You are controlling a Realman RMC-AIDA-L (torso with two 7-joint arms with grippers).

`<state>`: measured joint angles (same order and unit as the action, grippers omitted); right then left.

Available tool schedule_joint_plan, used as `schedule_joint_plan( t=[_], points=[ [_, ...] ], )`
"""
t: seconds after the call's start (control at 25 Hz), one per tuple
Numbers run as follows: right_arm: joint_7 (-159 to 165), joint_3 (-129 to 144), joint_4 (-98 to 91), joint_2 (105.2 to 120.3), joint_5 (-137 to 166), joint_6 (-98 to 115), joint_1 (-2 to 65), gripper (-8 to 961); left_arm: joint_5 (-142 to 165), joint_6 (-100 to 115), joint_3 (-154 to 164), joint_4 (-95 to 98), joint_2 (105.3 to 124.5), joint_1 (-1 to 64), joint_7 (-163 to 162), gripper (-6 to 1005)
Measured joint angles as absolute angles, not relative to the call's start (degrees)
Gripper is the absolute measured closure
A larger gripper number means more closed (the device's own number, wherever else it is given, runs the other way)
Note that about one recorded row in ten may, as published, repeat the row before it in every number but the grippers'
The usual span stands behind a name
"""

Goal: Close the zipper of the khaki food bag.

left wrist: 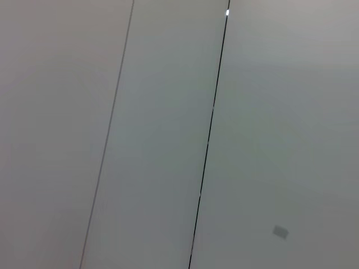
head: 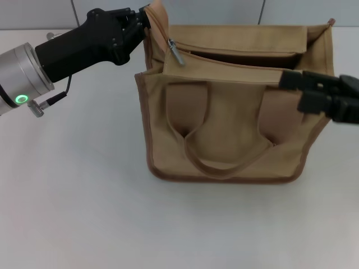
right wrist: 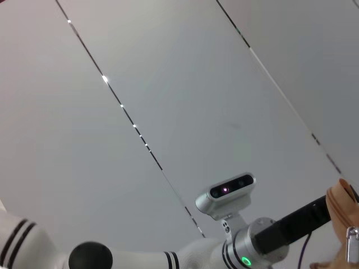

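The khaki food bag (head: 224, 129) stands upright on the white table, handle side toward me. Its zipper (head: 241, 60) lies open along the top, with the silver pull (head: 176, 54) at the bag's left end. My left gripper (head: 143, 25) is shut on the raised fabric at the bag's top left corner. My right gripper (head: 286, 81) is at the bag's top right, over the front edge. The right wrist view shows the bag corner (right wrist: 341, 202), the pull (right wrist: 352, 252) and the left gripper (right wrist: 322, 207) on the fabric. The left wrist view shows no bag.
The white table (head: 84, 213) spreads in front of and left of the bag. A grey panelled wall (left wrist: 168, 140) stands behind. The right wrist view shows my left arm with its wrist camera.
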<state>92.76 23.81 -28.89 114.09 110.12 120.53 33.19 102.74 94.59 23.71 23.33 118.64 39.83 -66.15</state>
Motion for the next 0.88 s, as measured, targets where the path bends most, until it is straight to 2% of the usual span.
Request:
schedule_joint_plan(
  t=[0.2,0.32,0.88],
  points=[
    [99.49,24.24,-29.12,113.91,110.12,117.79,36.93,130,102.01,94.96,23.53,21.79,118.66,39.75,-66.75,967],
    [101.60,24.61,-29.77,114.38,110.40,116.09,39.27,133,102.00,95.69,23.75,21.66,118.66,39.45,-66.38,966],
    [114.28,32.22,-37.97,114.15,110.39,110.07,44.91,134,102.00,96.82,23.90,21.51,118.72,39.27,-66.24,962]
  ],
)
